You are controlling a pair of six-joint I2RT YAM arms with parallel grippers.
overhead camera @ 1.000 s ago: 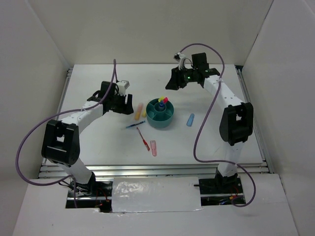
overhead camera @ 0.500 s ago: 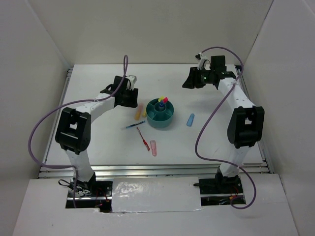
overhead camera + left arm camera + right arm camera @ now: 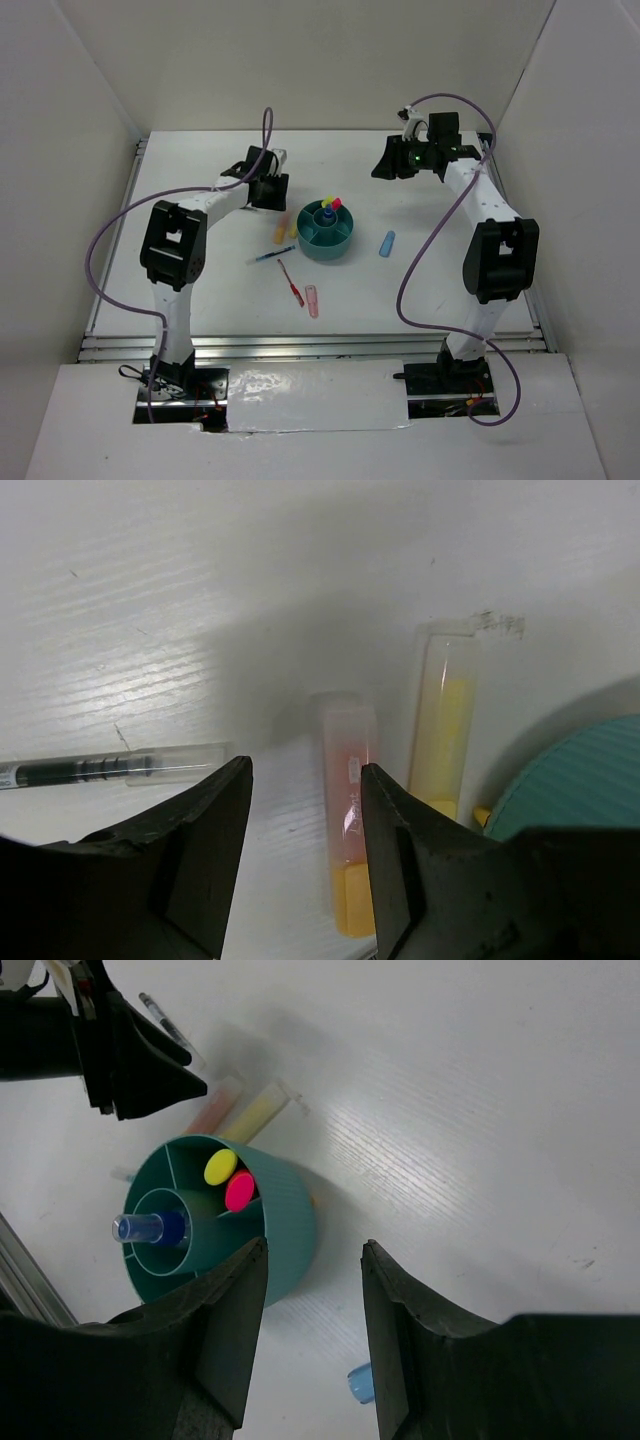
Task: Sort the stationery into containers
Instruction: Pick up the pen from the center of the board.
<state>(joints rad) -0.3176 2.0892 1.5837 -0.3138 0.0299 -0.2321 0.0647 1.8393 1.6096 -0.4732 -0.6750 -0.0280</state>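
Top external: teal organiser bowl (image 3: 328, 243) at the middle of the tabletop (image 3: 200, 290).
Left gripper (image 3: 305, 820): jaws apart, empty, over orange marker (image 3: 348, 860) just left of bowl.
Right gripper (image 3: 313, 1260): jaws apart, empty, far right of bowl.

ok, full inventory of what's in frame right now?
organiser bowl: 1, teal, mid-table
standing yellow marker: 1, yellow, upright in an outer compartment
standing pink marker: 1, pink, upright beside the yellow one
bottle: 1, clear and blue, central cup
orange marker: 1, orange, flat on the table left of the bowl
lying yellow marker: 1, yellow, between orange marker and bowl
blue pen: 1, blue, near-left of bowl
red pen: 1, red, nearer than the blue pen
lying pink marker: 1, pink, by the red pen's near end
light-blue marker: 1, light blue, right of bowl
left gripper: 1, black, open, over the orange marker
right gripper: 1, black, open, above the table beyond the bowl
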